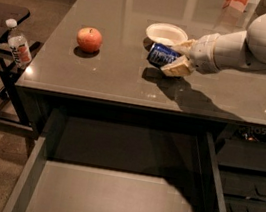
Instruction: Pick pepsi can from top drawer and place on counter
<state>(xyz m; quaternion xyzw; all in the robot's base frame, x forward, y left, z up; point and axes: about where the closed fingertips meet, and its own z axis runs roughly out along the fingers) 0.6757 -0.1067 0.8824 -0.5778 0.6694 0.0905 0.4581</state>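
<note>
Reaching in from the right, the white arm (265, 41) stretches over the counter (126, 84). At its end is the gripper (174, 57), and its two tan fingers (175, 68) are clamped on the pepsi can (159, 55), one on the far side and one on the near side. The blue can lies on its side, low over the counter, just beside the white bowl (166, 32) (I cannot tell if the can touches the counter). A dark shadow (165, 79) sits on the counter just in front of the can. A red apple (89, 39) rests on the counter, well to the left of the can. Below the counter, the top drawer (107, 200) is pulled out, showing its flat grey bottom. Far to the left, a clear bottle (18, 47) with a white cap leans by the small dark side table (1, 12).
</note>
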